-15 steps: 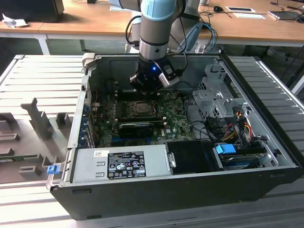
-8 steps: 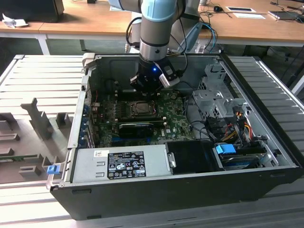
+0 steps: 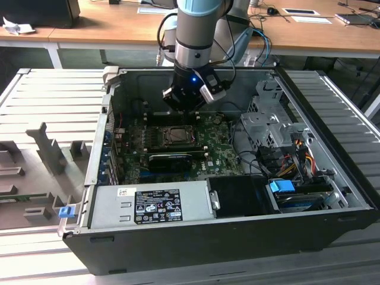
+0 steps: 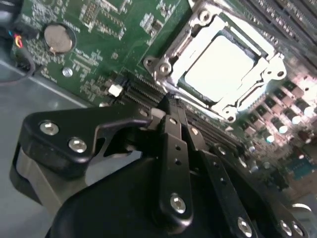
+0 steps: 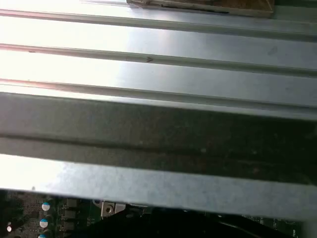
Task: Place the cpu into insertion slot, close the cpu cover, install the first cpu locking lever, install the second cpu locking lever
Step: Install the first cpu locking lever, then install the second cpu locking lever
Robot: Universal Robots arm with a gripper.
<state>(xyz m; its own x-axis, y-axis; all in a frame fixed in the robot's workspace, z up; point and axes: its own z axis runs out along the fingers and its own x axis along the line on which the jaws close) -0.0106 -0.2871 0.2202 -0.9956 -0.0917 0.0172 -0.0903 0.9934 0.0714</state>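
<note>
wooden desks run along the top of the exterior view, and below them an open dark computer case [image 3: 237,237] lies on a ribbed grey metal bench [image 3: 47,95]. going from the left of that frame: grey plastic fixture blocks [image 3: 50,154] stand on the bench, then comes the case's silver power supply box [image 3: 151,202] at lower centre, then the green circuit board [image 3: 219,157]. at its middle sits the small square insertion slot [image 3: 177,136], with the grey robot arm's black gripper [image 3: 189,107] hovering just above and behind it.

in the second wrist view the pale square cpu [image 4: 218,67] already lies in the socket, and the silvery metal cpu cover [image 4: 173,47] frames it, apparently down. the gripper [image 4: 173,106] has its thin black fingers [image 4: 173,148] pressed together, holding nothing, their tip just beside the socket's near corner.

my worry: a slightly misaimed push could slip off the frame and scrape the board's small parts beside the socket.
</note>
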